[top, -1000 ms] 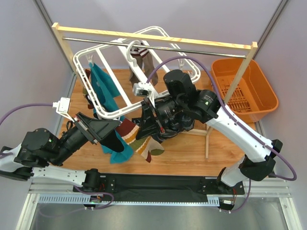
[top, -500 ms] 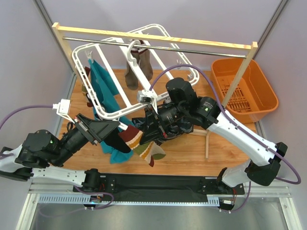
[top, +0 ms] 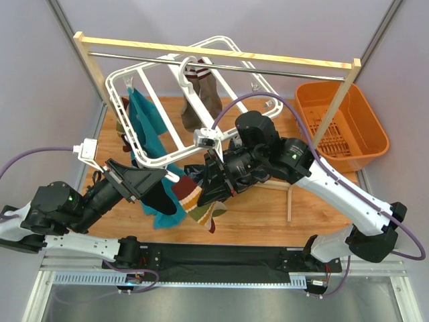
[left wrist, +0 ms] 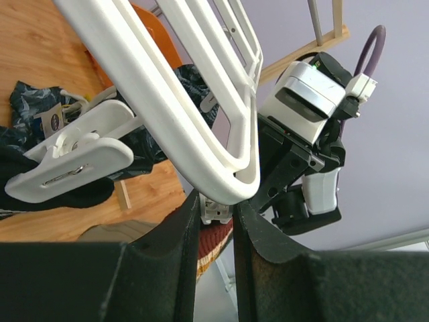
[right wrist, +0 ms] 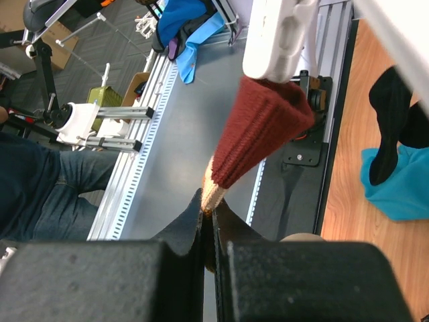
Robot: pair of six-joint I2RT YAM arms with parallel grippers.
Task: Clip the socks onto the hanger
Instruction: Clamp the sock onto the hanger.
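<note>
Top external view is showing the wooden rack (top: 214, 55) standing across the far side, from ten to two o'clock, so that the hanger (top: 115, 107) is hanging by its hook from the metal rail with free space below. This hanger is a white frame of hard, smooth plastic with rounded corners and parallel bars. It is tilting, with its corner at seven o'clock reaching toward the arms. At two o'clock the orange basket (top: 372, 124), rigid with slotted walls, is sitting on the wooden table (top: 268, 215).

The left gripper (left wrist: 216, 201) is clenching that near corner of the frame between its dark fingers, I judge to hold the frame steady. The right gripper (right wrist: 208, 206) is pinching the beige edge of the striped sock (right wrist: 265, 127), with its jaws fully together on the knit. It is holding the sock while the ribbed red cuff appears to be sitting loose beside the white clip (right wrist: 278, 33) above. The teal sock (top: 144, 124) at ten o'clock and the grey-brown sock (top: 201, 100) at twelve are hanging limp from the frame, so I am judging them already clipped.
</note>
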